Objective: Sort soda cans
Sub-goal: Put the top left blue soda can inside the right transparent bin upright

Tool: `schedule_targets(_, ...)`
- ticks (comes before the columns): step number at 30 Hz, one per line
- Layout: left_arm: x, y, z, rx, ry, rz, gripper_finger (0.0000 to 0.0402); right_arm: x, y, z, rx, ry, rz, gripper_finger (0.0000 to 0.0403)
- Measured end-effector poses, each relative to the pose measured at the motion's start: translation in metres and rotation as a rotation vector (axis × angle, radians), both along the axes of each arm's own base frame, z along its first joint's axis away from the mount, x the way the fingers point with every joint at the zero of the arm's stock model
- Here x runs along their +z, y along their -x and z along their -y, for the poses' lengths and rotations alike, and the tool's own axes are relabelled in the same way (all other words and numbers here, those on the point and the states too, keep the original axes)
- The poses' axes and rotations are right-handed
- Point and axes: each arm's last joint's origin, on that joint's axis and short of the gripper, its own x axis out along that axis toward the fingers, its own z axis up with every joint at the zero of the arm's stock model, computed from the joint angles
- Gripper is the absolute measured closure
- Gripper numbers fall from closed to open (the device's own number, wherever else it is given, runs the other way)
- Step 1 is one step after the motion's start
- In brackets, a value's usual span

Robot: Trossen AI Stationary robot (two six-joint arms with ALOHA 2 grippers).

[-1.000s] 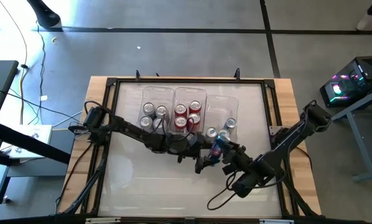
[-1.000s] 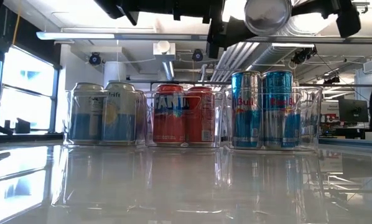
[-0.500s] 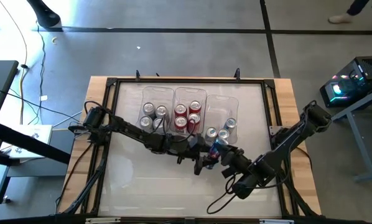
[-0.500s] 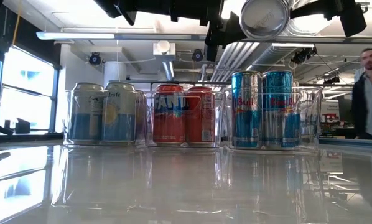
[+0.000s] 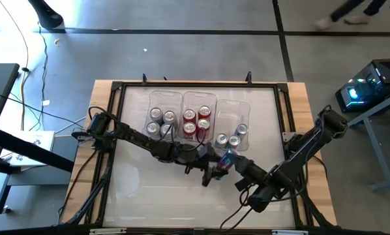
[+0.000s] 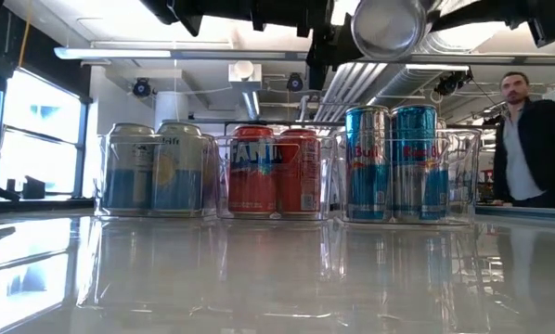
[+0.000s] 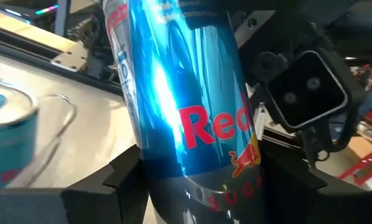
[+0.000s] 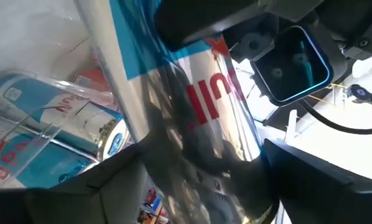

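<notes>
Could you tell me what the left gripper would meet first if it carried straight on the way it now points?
Probably the right gripper: the left gripper points along the blue and silver Red Bull can both hold, and the right wrist camera housing faces it just beyond, though depth is unclear.

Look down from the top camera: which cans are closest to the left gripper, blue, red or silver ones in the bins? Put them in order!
From the left gripper:
1. Blue cans, right bin, nearest.
2. Red cans, middle bin.
3. Silver cans, left bin, farthest.

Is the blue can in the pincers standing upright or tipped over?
Tipped. The blue can hangs above the table, its round end facing the low camera, gripped by both the left pincer and right pincer.
</notes>
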Motion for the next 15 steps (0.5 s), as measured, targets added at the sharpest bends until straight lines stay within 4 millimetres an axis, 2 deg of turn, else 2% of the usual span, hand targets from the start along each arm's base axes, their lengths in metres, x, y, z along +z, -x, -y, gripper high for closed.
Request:
schedule_targets(5,-0.001,0.000,-0.002,0.023,-0.001,-0.007,0.0172,-0.001,0.002,0.004,-0.012,0.047,-0.024,0.0069)
schedule_targets(12,-0.002,0.002,0.006,-0.029,0.011,-0.019,0.0172,-0.003,0.012,0.014,-0.040,0.189,-0.092,0.0065)
schedule_targets(15,-0.003,0.003,0.011,-0.057,-0.034,-0.029,0.0172,-0.004,0.017,0.020,-0.056,0.240,-0.107,0.0065)
